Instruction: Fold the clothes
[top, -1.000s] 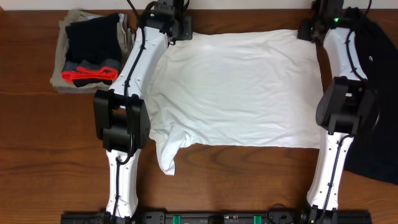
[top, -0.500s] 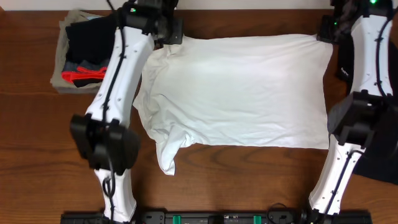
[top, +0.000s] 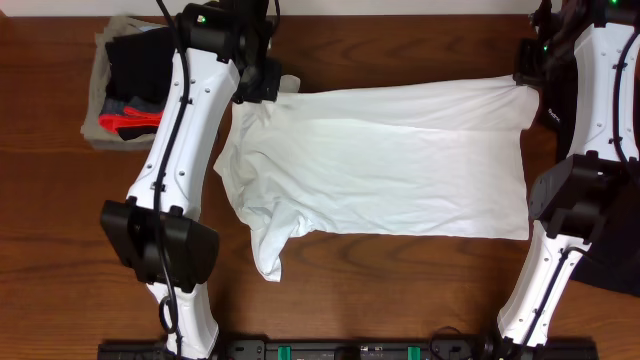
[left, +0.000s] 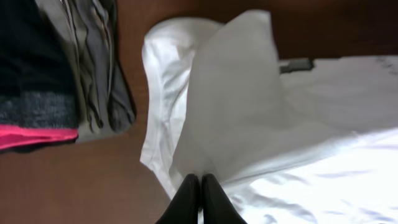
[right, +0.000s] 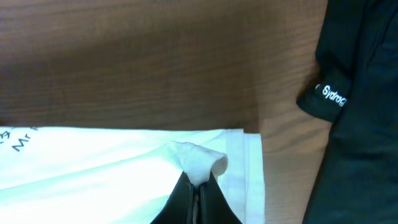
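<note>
Two grippers each pinch a far corner of the white T-shirt (top: 390, 160), which lies spread over the middle of the table (top: 400, 300). Seen from overhead, the left gripper (left: 200, 182) sits at the shirt's 11 o'clock corner. Its fingers are closed tight on a raised fold of white cloth. The right gripper (right: 198, 185) sits at the 1 o'clock corner, fingers pressed together on a small bunched tuft of the hem. The far edge runs between them as a lifted band with long creases along it, and the rest of the shirt lies flat on the wood.

One sleeve (top: 268, 255) trails off the shirt's 7 o'clock corner, crumpled. A bit of dark print (right: 18, 140) shows on the white cloth at 9 o'clock in the right wrist view.

The black shirt (right: 360, 93) lies at the table's 3 o'clock edge, apart from the white one, with its small white logo (right: 333, 96) facing up. At 10 o'clock on the table sits a stack (top: 135, 80) of folded clothes: dark on top, a red-orange strip, tan beneath.
</note>
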